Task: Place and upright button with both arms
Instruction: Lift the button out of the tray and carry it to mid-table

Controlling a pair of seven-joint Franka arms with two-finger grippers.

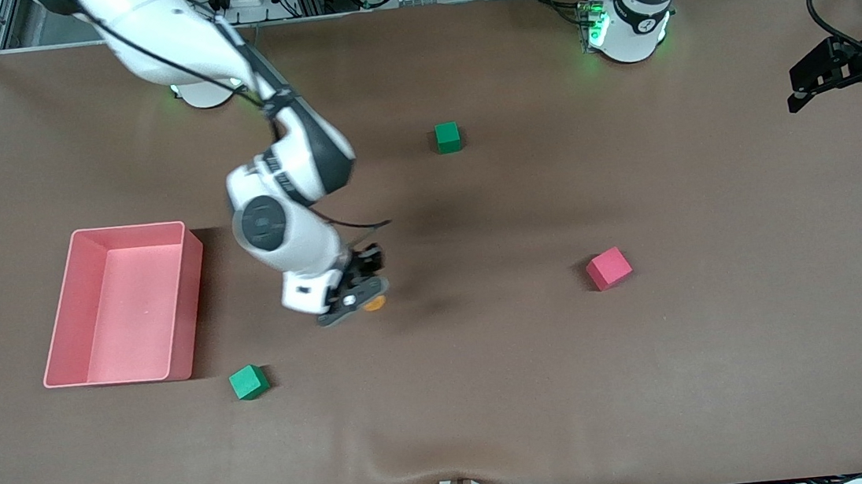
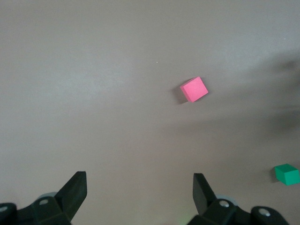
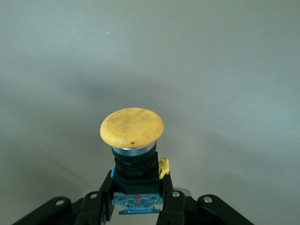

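Button grasped, lower centre of frame.
My right gripper (image 1: 358,303) clenches the orange-capped black push-button (image 3: 132,136); my left gripper (image 2: 139,197), released, waits at upper right.

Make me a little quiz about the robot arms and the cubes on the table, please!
1. True or false: the right gripper is shut on the button.
2. How many green cubes are on the table: A one, B two, C three?
3. Fill in: the left gripper is open and holds ____.

Key
1. True. Its fingers clamp the button's dark body, with the orange cap sticking out.
2. B. One green cube lies nearer the robots' bases, another green cube near the pink tray.
3. Nothing. It waits above the table's end, with the pink cube in its view.
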